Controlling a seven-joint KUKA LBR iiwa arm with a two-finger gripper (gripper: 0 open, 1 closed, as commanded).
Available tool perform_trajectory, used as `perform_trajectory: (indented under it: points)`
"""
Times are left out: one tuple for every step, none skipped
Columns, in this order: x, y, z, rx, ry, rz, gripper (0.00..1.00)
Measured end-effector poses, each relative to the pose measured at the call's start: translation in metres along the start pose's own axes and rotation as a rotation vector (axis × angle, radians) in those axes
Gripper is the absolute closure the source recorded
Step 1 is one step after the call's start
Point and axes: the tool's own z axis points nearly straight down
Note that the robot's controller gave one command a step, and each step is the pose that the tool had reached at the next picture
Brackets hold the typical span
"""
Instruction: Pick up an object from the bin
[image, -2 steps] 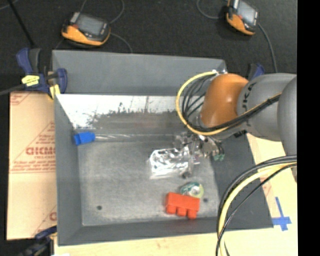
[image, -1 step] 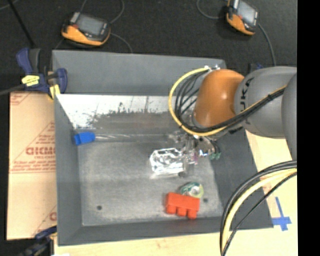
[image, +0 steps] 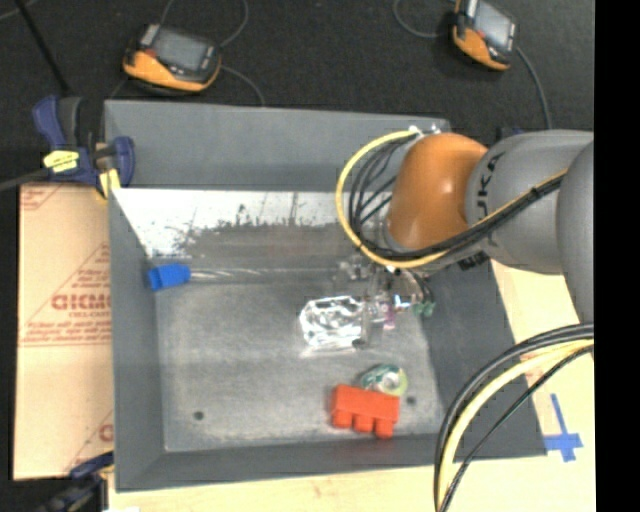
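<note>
My gripper (image: 383, 305) hangs low in the right middle of the bin, under the orange cover, right beside a clear crinkled plastic thing (image: 332, 322). That clear piece lies just left of the fingers and seems to touch them. Nearer the front lies a red block (image: 365, 409) with a small green and white thing (image: 385, 379) against its upper right side. Whether the fingers stand apart or together is hidden by the wrist and glare.
A small blue block (image: 168, 275) lies at the far left by the bin's wall. The arm and its looped cables cover the bin's right rear corner. Bare floor stretches across the left and front left.
</note>
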Motion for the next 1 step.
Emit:
perform_trajectory:
  points:
    - [0.0078, 0.0091, 0.0367, -0.001, 0.007, 0.06, 0.0]
